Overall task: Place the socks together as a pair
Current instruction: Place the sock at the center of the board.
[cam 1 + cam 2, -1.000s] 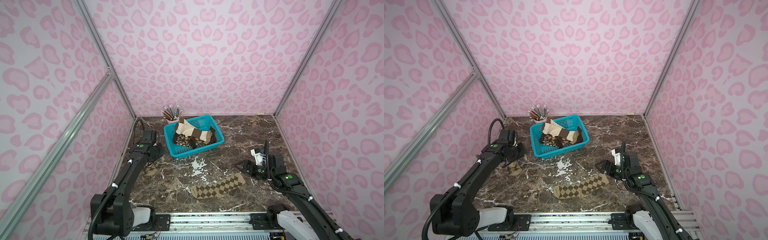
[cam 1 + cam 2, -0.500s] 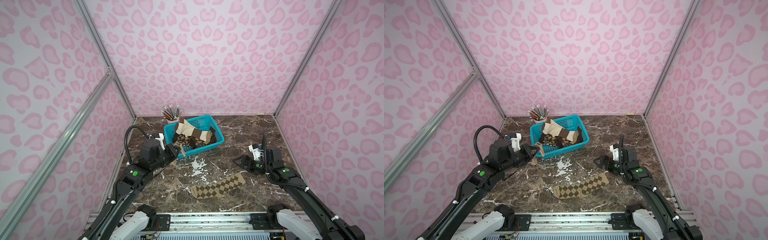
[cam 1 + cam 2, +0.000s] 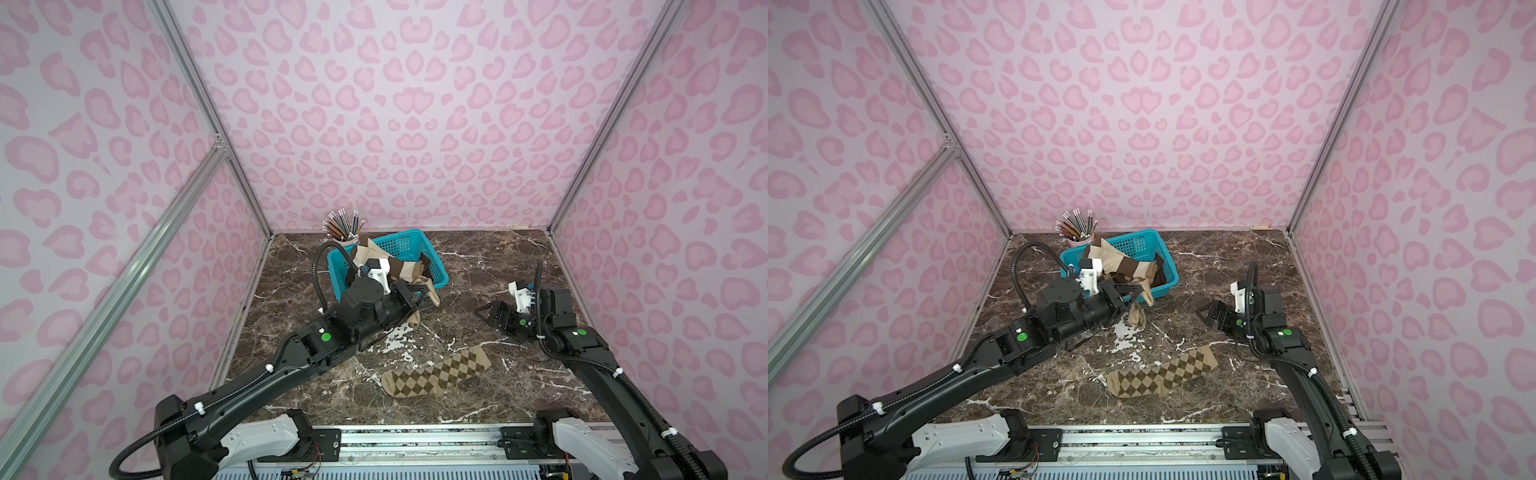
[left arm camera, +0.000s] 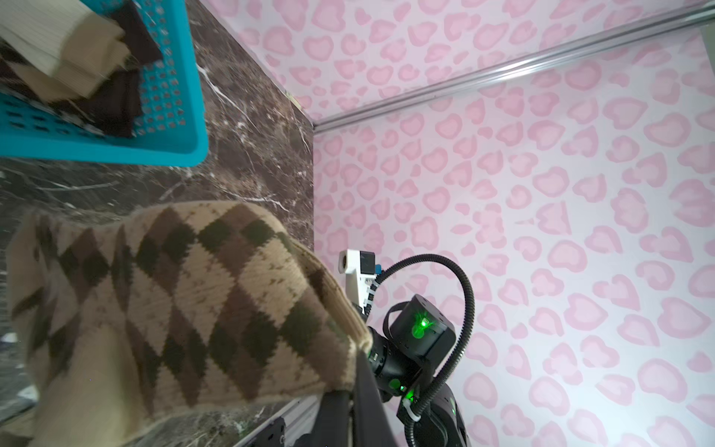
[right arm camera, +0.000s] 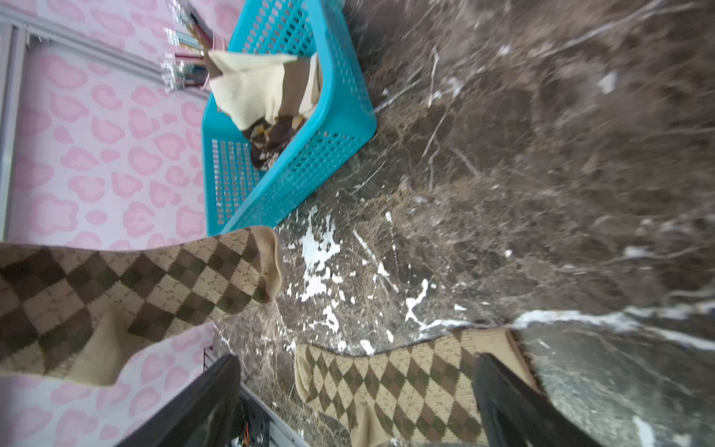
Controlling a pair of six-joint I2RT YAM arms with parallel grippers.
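Two brown-tan argyle socks are out of the one blue basket (image 3: 402,246). The left tool (image 3: 417,297) is clamped on the hanging argyle sock (image 3: 415,321), which dangles just in front of the basket. The flat argyle sock (image 3: 436,372) lies stretched out on the marble surface (image 3: 478,266), nearer the rail and well apart from the hanging one. The right tool (image 3: 493,315) hovers beside it with its jaws spread wide, gripping nothing. More socks (image 3: 399,266), cream with a brown band and dark brown, are heaped in the basket; their number cannot be told. One cup of pencils (image 3: 344,227) stands behind it.
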